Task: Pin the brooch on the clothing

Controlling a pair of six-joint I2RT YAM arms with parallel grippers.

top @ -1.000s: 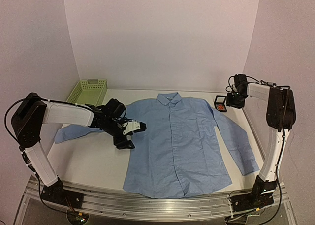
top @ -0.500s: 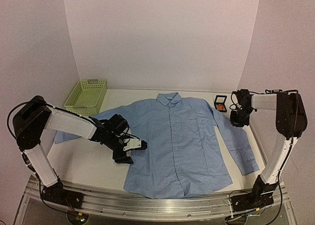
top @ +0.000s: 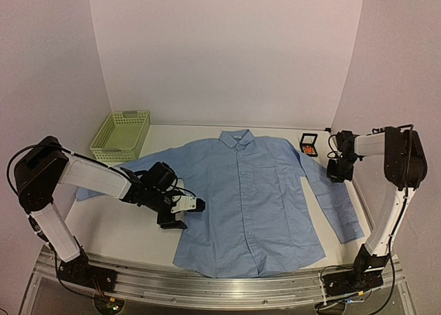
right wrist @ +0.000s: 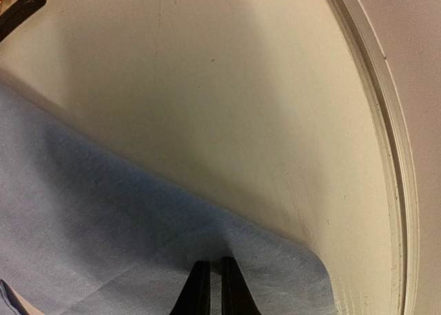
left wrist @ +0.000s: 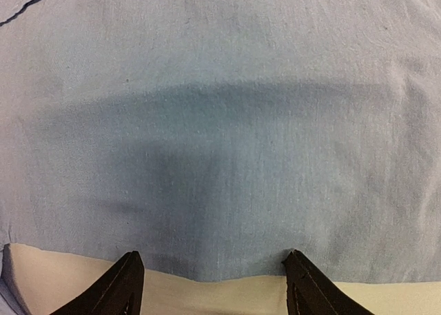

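my pincer (right wrist: 212, 270), fingers nearly together, nips the blue shirt (right wrist: 83, 225) at its edge on the cream table (right wrist: 227, 87); black box corner (right wrist: 24, 5) at top left.

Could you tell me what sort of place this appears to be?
Likely a robotics lab booth: plain white walls enclose a small table, and two arms stand on a metal rail.
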